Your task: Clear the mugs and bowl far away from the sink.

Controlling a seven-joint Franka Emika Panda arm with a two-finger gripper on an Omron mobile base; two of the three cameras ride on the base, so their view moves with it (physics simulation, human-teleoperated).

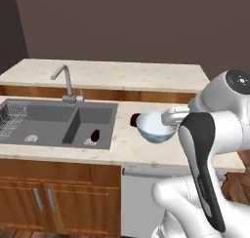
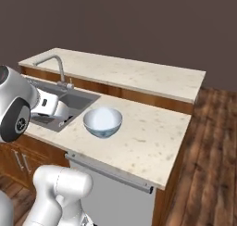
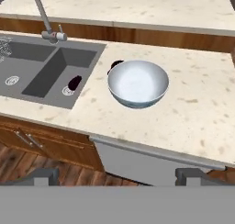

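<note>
Bowl: the pale blue-white bowl (image 3: 138, 83) is seen upright on the desk (image 3: 197, 108), just right of the sink, near the centre of the hand view; in the left base view the bowl (image 1: 154, 127) is found right of centre, partly covered by the arm, and in the right base view the bowl (image 2: 102, 122) is placed left of centre.
Dark mug on the desk: a maroon mug (image 3: 114, 65) is partly hidden behind the bowl's upper left edge in the hand view; it is seen again at the bowl's left in the left base view (image 1: 135, 119). Whether it touches the bowl cannot be told.
Dark mug in the sink: a second mug (image 3: 75, 82) is seen in the right basin, beside the round drain; in the left base view it (image 1: 95, 134) is found at the basin's lower right.
Sink: the dark grey double-basin sink (image 3: 32, 78) is set in the left of the hand view, with the faucet (image 3: 43, 16) at the upper left and a wire rack (image 1: 10, 117) in the left basin.
Claw: the claw (image 3: 118, 175) is held wide, its two tips at the bottom of the hand view, well apart from the bowl, with nothing gripped.
Desk: the speckled cream surface is carried on wooden cabinets (image 1: 44, 193).
</note>
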